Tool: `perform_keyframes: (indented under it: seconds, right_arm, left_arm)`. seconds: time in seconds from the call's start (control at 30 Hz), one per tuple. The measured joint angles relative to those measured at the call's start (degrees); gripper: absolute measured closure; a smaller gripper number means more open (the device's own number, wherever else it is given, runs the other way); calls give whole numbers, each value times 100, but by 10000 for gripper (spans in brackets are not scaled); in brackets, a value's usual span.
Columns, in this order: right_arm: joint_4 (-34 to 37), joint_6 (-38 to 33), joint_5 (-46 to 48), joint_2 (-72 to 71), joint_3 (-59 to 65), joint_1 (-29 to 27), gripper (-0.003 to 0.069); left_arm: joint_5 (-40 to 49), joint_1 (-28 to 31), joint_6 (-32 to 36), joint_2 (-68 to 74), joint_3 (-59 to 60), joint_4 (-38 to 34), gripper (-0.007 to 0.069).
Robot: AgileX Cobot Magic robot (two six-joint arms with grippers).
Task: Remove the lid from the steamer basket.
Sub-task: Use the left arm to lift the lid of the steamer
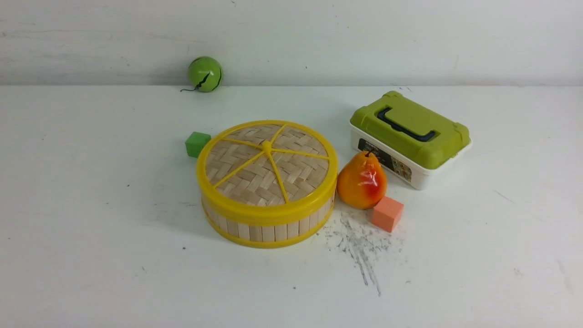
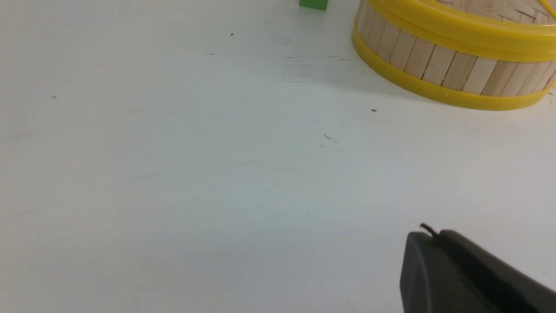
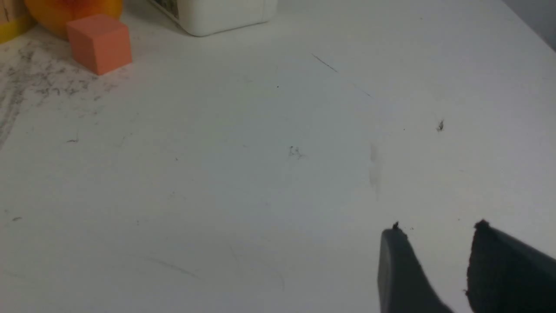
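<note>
The woven bamboo lid (image 1: pixel 267 163) with yellow rim, spokes and centre knob sits closed on the steamer basket (image 1: pixel 268 227), mid-table. The basket's slat wall (image 2: pixel 438 65) and the lid's yellow rim (image 2: pixel 469 30) also show in the left wrist view. Neither arm shows in the front view. My left gripper (image 2: pixel 430 234) is shut and empty above bare table, well short of the basket. My right gripper (image 3: pixel 438 228) is open and empty above bare table, far from the basket.
An orange pear (image 1: pixel 362 181) and an orange cube (image 1: pixel 387 213) stand right of the basket; the cube also shows in the right wrist view (image 3: pixel 100 42). A white box with green lid (image 1: pixel 410 136) sits behind them. A green cube (image 1: pixel 197 144) is at the basket's left. A green ball (image 1: pixel 205 74) lies at the back.
</note>
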Motion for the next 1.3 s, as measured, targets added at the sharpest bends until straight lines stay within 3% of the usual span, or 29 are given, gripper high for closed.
perform_keyframes:
  seconds: [1.3]
  right_arm:
    - [0, 0, 0, 0, 0, 0, 419]
  left_arm:
    - [-271, 0, 0, 0, 0, 0, 584]
